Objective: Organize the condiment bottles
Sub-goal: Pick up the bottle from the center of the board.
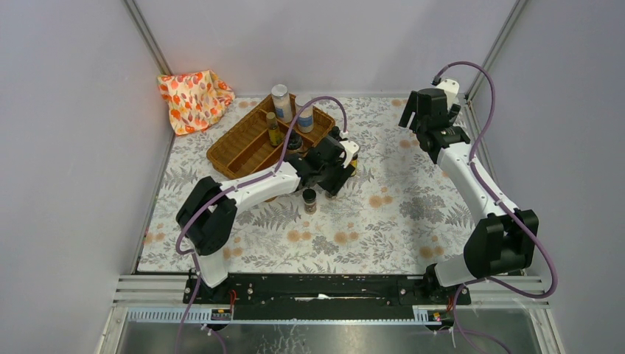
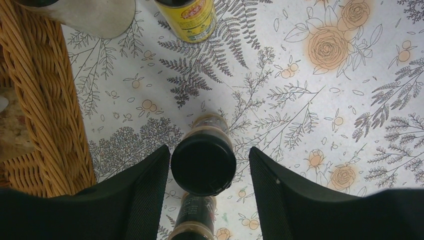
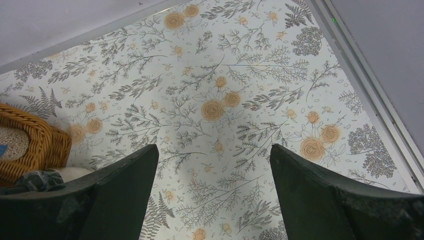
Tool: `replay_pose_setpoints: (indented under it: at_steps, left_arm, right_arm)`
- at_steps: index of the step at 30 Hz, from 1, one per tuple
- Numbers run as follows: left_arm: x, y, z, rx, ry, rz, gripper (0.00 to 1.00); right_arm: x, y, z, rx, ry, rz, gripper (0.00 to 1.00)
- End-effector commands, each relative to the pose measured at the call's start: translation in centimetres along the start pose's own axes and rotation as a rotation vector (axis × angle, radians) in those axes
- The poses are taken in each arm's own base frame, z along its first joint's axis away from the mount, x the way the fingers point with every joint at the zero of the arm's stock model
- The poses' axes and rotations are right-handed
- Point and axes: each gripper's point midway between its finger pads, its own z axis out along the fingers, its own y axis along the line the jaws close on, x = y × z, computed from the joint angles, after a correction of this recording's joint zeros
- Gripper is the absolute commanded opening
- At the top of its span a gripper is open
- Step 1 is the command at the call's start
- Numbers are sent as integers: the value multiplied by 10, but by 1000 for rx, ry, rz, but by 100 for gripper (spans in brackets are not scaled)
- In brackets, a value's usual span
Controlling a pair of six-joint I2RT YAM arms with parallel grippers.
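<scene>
Heads up: your left gripper (image 2: pixel 207 152) is partly open, straddling the black-capped spice jar (image 2: pixel 203 165) on the table, not clamped yet, with the wicker tray (image 2: pixel 45 100) at its 9 o'clock. A second jar (image 2: pixel 196 217) sits just beside it at 6 o'clock, so a sloppy lift could tip that one. Over right, your right gripper (image 3: pixel 212 155) gapes wide, holding nothing. Underneath it's all floral cloth (image 3: pixel 215 75), boxed in by plain grey walls (image 1: pixel 74 110).
</scene>
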Motion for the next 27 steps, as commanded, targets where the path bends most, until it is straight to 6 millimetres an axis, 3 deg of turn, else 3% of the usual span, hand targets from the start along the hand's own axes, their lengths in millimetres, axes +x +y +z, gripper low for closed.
replay_pose_setpoints:
  at_steps: [1,9,14,25,27]
  left_arm:
    - [-19,3,4,4,-58,7,63]
    - [-17,7,8,-3,-46,-1,55]
    - [-18,6,10,3,-46,-2,45]
    - [-26,5,2,2,-62,-17,3]
    - [-30,6,-3,-5,-76,-25,0]
  right_arm:
    - [-21,1,1,-1,-59,23,90]
    - [-21,1,1,-2,-57,25,90]
    - [-24,1,0,-3,-61,26,90]
    - [-26,-1,-6,-7,-70,34,90]
    - [-28,-1,-8,-9,-74,36,90]
